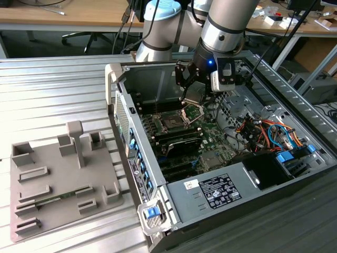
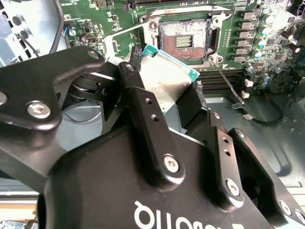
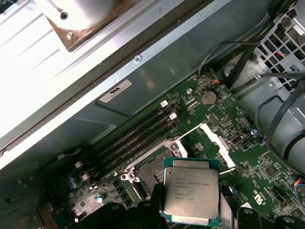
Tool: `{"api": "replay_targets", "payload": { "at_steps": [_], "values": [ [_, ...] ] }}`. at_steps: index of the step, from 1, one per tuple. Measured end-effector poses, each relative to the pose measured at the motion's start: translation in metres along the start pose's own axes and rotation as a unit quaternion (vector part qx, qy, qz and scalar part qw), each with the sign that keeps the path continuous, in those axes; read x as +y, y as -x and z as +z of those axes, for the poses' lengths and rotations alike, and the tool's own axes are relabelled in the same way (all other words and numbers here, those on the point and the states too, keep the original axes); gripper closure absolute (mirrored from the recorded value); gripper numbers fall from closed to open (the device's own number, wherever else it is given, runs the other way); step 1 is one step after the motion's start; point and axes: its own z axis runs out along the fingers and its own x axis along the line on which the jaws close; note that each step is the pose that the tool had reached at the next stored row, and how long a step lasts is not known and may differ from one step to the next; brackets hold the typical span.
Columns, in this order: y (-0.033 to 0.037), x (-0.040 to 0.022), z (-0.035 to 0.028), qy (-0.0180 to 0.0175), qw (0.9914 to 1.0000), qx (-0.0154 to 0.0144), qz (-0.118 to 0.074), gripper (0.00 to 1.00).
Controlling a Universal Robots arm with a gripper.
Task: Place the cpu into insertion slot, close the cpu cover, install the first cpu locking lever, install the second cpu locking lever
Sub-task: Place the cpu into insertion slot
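The jaws are clamped on opposite edges of the cpu (image 3: pixel 190 191) — the gripper (image 2: pixel 164 88) holds it inside the open computer case (image 1: pixel 158 79). The chip hangs just to one side of the insertion slot (image 2: pixel 185 40), not yet seated. The slot's dark centre lies uncovered on the green motherboard (image 2: pixel 119 14) — right beside the long black memory slots (image 3: pixel 133 133).

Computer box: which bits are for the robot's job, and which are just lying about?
For the job: gripper, holding the cpu; empty slot; lever.
Just lying about: grey tray; cables; memory slots; round battery.
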Motion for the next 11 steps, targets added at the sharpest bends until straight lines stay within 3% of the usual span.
{"api": "replay_targets", "payload": {
  "at_steps": [11],
  "values": [
    [0.0,0.0,0.0,0.0004,0.99982,-0.0017,0.019,0.45]
  ]
}}
